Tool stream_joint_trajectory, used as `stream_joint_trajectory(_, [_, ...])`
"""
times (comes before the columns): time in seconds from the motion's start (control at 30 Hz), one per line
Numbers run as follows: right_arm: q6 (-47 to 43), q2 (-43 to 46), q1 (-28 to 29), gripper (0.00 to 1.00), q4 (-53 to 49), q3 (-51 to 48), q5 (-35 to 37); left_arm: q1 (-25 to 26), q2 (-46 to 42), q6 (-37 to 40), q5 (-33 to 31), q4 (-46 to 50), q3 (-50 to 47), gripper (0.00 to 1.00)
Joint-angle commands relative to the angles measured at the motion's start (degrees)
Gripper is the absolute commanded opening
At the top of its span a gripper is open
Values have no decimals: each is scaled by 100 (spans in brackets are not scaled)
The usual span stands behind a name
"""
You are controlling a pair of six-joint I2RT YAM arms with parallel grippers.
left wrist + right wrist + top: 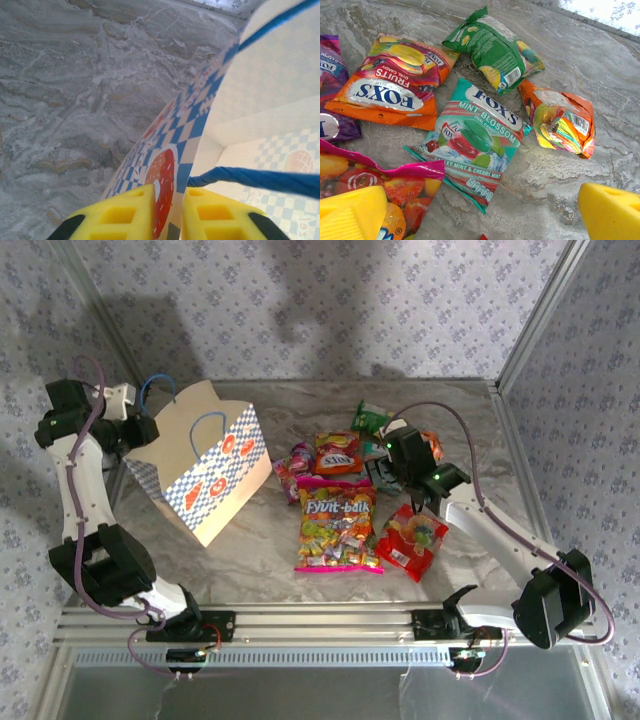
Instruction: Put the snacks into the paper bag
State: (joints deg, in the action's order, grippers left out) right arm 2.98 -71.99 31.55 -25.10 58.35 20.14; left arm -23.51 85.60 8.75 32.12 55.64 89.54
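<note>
The paper bag [215, 475] stands open at the left of the table, tan with a blue-white check band and orange rounds. My left gripper [140, 430] is at its back rim. In the left wrist view its yellow fingers [125, 215] are shut on the bag's wall [200, 115], beside a blue cord handle [260, 180]. The snacks lie in the middle: a large pink packet [338, 530], a red one [412, 540], an orange one [338, 452], a green one [370, 418]. My right gripper [415, 490] hangs open above them, over the teal packet [475, 137].
Around the teal packet lie the orange Fox's packet [395, 82], the green packet [492, 47], a small crumpled orange packet [560, 117] and a purple one [330, 100]. The marble table [470, 430] is walled by patterned panels. Bare table lies between bag and snacks.
</note>
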Motion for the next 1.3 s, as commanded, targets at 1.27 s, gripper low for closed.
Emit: stream_joint_trajectory(1.27, [148, 983, -88, 100, 28, -625, -353, 844, -2098, -1785, -655, 1131, -1173, 10])
